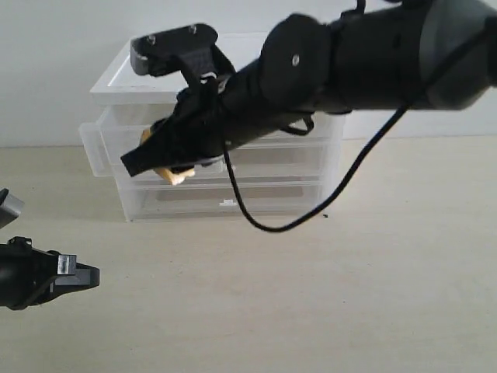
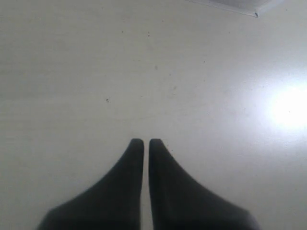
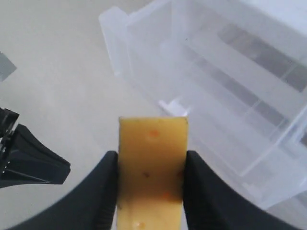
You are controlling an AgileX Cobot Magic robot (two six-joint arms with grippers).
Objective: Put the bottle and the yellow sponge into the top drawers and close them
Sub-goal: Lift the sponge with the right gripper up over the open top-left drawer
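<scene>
The right gripper (image 3: 151,155) clamps the yellow sponge (image 3: 152,139) between its two black fingers, jaws closed on the block's long sides; the sponge hangs clear of the table (image 1: 349,295), just in front of the white cabinet (image 1: 295,179); one of the top drawers (image 1: 97,148), on the left in the exterior view, stands pulled out, and the sponge is near it but not inside it; the right arm reaches across the middle of the exterior view, hiding much of the cabinet's front; the left gripper (image 2: 146,142) sits low over the bare table at the left, well apart from the cabinet, its jaws pressed together with nothing between them.
</scene>
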